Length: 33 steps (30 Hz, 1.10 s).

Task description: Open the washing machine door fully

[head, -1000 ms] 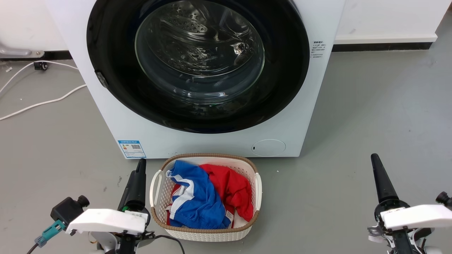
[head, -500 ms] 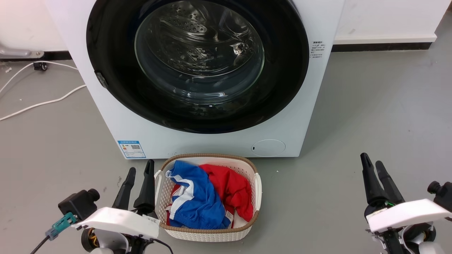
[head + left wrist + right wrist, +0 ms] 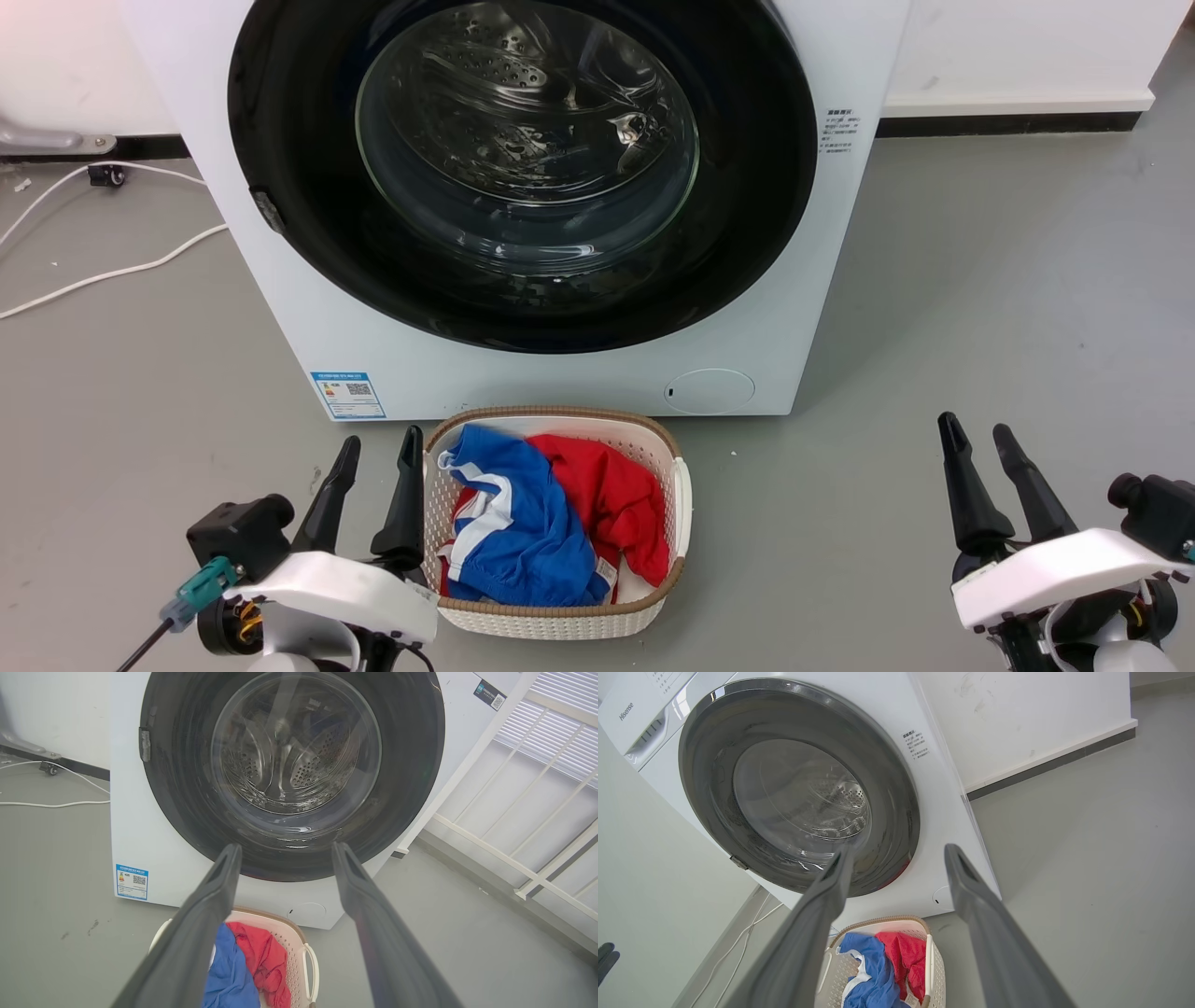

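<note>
Left jaws are seen spread and empty, the grey tab [image 3: 268,210] well above and ahead of them on the shut washing machine door [image 3: 523,168]. That tab's probably best hooked first, then the door swung wide past the basket [image 3: 551,413]. Right jaws are spread too, nothing pinched.

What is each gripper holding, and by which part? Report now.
Nothing: the left gripper and right gripper are open and empty, apart from the door.

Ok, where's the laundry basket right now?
In the head view the laundry basket sits on the floor just before the washing machine, lower centre, beside the left gripper.
</note>
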Tool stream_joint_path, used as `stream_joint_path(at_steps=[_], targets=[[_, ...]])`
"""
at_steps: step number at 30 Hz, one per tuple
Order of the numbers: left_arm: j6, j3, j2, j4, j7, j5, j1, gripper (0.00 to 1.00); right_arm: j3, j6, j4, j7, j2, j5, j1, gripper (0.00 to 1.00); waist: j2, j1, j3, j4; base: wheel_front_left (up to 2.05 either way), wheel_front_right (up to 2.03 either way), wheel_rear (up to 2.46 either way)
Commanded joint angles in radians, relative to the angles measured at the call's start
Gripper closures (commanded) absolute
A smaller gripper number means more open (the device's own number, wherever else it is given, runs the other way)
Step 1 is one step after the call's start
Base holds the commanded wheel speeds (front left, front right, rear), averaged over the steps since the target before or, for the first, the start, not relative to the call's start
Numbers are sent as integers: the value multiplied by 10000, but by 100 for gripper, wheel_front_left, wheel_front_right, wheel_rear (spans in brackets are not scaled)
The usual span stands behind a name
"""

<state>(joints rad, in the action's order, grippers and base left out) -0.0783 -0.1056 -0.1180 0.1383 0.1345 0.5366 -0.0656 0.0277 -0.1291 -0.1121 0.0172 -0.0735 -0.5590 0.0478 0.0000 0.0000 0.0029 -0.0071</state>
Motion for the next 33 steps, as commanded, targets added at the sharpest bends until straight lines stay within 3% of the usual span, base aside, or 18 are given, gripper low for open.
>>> stream_joint_path(at_steps=[1, 33], targets=[[55, -80, -89, -100, 114, -320, -132, 0, -29, -21, 182, 59, -60, 427, -30, 0, 0, 0, 8, 5, 0, 0, 0], [424, -541, -315, 191, 830, -2952, -189, 0, -73, -24, 566, 260, 45, 3708, -258, 0, 0, 0, 54, -32, 0, 0, 0]])
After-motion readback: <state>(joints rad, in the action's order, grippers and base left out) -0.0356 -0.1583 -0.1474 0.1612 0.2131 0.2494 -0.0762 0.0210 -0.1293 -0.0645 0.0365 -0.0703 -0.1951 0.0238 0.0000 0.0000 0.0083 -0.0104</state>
